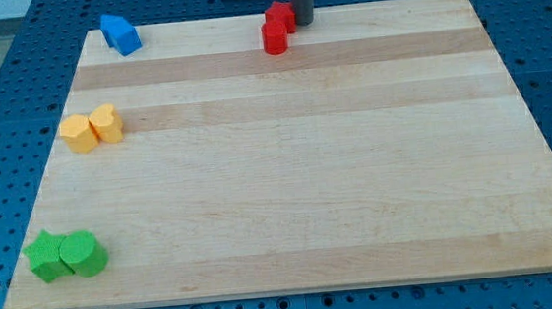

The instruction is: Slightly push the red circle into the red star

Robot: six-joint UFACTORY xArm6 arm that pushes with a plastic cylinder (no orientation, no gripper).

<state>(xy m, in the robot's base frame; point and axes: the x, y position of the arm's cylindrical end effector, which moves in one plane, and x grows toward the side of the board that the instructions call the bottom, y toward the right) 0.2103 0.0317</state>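
Two red blocks sit touching at the view's top centre. The lower one point(274, 37) looks like the red circle. The upper one point(279, 16) looks like the red star. My dark rod comes down just right of the upper red block, and my tip point(304, 21) stands right beside it, near the board's top edge. I cannot tell whether the tip touches the block.
Two blue blocks sit together at the top left. Two yellow blocks point(91, 129) sit together at the left edge. Two green blocks point(65, 256) sit together at the bottom left. The wooden board point(356, 168) rests on a blue perforated table.
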